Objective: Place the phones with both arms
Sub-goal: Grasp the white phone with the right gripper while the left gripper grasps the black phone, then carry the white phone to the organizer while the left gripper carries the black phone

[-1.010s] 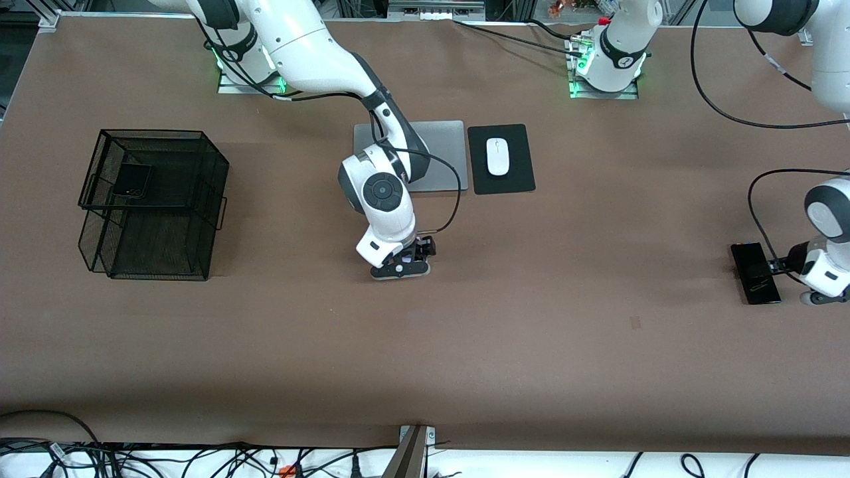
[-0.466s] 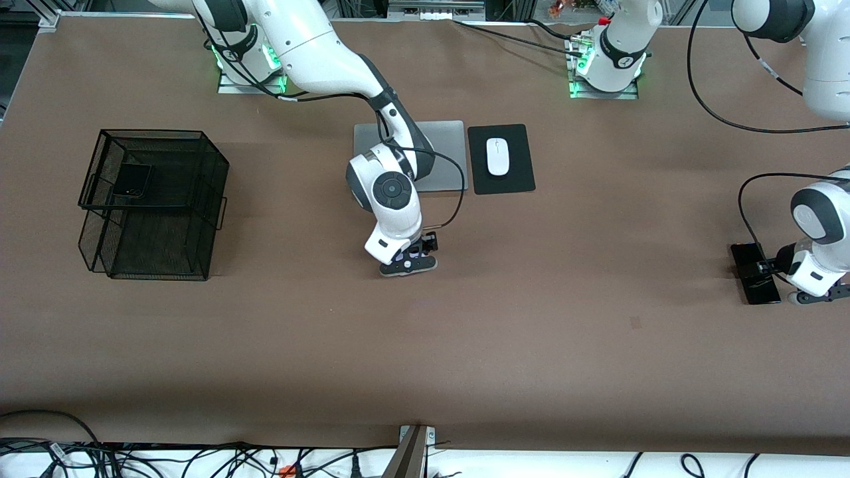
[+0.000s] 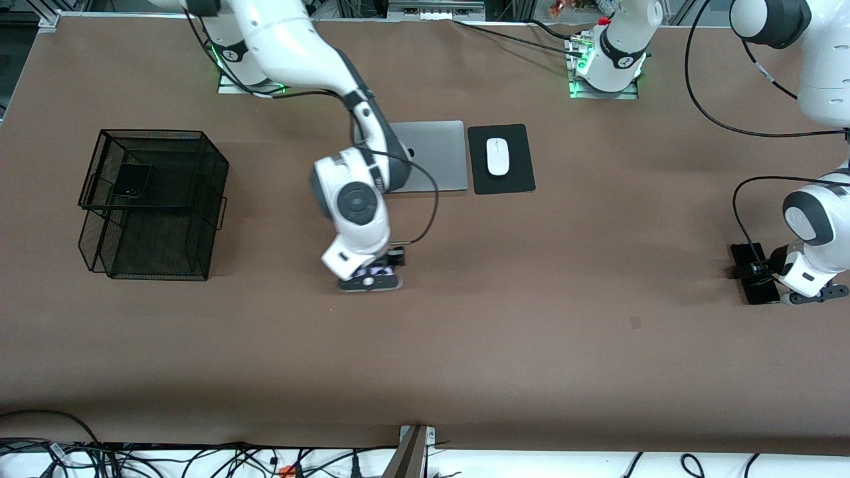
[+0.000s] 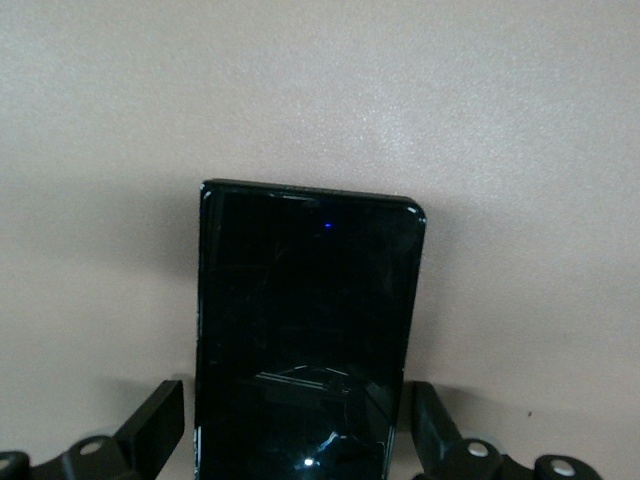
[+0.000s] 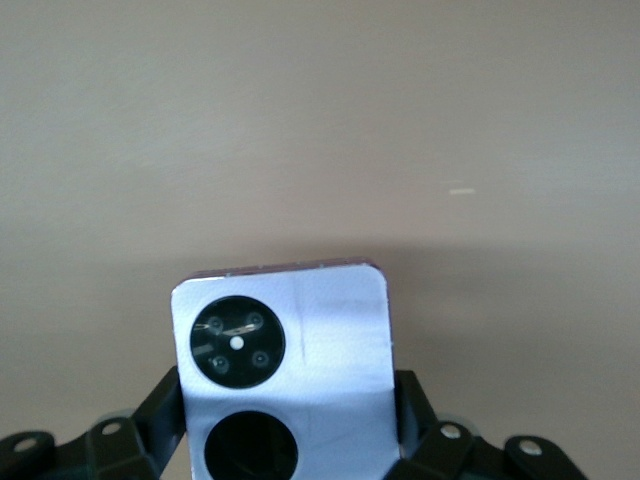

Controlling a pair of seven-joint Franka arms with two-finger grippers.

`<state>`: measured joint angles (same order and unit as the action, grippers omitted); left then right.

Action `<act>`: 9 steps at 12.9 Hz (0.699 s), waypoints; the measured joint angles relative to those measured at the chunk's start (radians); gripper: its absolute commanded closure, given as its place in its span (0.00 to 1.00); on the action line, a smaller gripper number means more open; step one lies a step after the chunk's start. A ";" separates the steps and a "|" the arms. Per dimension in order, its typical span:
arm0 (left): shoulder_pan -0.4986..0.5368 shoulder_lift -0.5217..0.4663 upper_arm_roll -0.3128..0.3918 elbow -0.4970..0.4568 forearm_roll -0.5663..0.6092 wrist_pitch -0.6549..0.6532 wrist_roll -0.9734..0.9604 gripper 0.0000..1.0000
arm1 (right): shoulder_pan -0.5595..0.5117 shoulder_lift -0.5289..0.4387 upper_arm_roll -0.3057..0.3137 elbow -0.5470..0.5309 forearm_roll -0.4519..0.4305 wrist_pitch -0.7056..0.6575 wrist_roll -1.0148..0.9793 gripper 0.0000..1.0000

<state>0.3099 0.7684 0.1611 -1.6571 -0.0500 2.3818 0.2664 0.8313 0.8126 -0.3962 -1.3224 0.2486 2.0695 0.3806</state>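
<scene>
My right gripper (image 3: 372,277) (image 5: 290,400) is shut on the lavender phone (image 5: 285,370) (image 3: 367,272), whose two black lenses face the wrist camera; it hangs just over bare table near the middle. At the left arm's end, my left gripper (image 3: 758,271) (image 4: 297,425) is open and low over the long black slab phone (image 3: 757,292) (image 4: 305,320). One finger (image 4: 160,430) stands at each long edge of the slab, with a narrow gap on either side. The small black flip phone (image 3: 131,180) lies on the upper tier of the black mesh basket (image 3: 199,199).
A grey laptop (image 3: 435,156) and a white mouse (image 3: 497,157) on a black pad (image 3: 512,180) lie near the arms' bases, in the middle. The mesh basket stands at the right arm's end. A cable loops from the right wrist.
My right gripper closed on the lavender phone and carried it toward the right arm's end of the table. The left gripper sank lower over the black slab, still open.
</scene>
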 measured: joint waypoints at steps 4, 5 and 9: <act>-0.001 -0.007 -0.003 0.000 0.002 -0.002 0.000 0.88 | -0.123 -0.111 -0.105 -0.029 0.000 -0.292 -0.212 0.64; -0.002 -0.009 -0.004 0.001 0.002 -0.004 0.000 0.88 | -0.136 -0.133 -0.148 -0.054 0.001 -0.326 -0.263 0.64; -0.062 -0.082 -0.026 0.073 0.002 -0.213 0.000 0.87 | -0.140 -0.265 -0.296 -0.227 0.001 -0.378 -0.404 0.64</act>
<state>0.2480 0.6867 0.1349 -1.5843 -0.0477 2.1684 0.2666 0.6916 0.5473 -0.6920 -1.5497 0.2494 1.6918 -0.0238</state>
